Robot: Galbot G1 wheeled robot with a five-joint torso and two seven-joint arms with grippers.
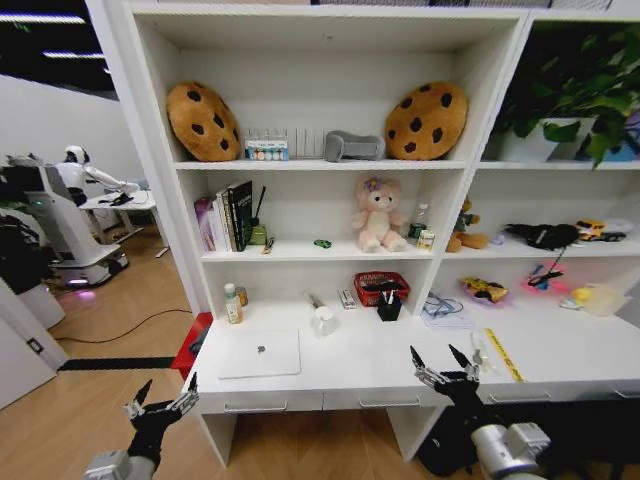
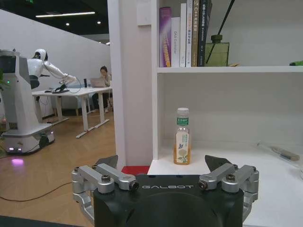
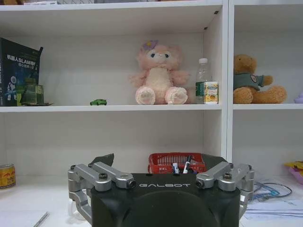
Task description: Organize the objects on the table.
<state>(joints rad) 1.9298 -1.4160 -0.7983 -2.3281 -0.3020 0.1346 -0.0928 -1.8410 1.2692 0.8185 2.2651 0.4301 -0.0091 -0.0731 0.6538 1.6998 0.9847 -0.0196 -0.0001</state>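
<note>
A slim silver laptop (image 1: 258, 352) lies closed on the left part of the white table (image 1: 370, 362). A tiny green toy car (image 1: 322, 243) (image 3: 98, 102) sits on the shelf above, left of a pink plush. Pens (image 3: 185, 165) stand in a black holder (image 1: 389, 306) in front of a red basket (image 1: 381, 287). My left gripper (image 1: 160, 397) (image 2: 162, 164) hangs open off the table's front left corner, empty. My right gripper (image 1: 444, 365) (image 3: 158, 161) is open and empty over the table's front edge, right of the laptop.
A juice bottle (image 1: 232, 303) (image 2: 182, 143), a small can (image 3: 6, 175) and a white cup (image 1: 323, 320) stand at the back of the table. Cables (image 1: 440, 308) and a yellow strip (image 1: 503, 353) lie to the right. Another robot (image 1: 60, 215) stands far left.
</note>
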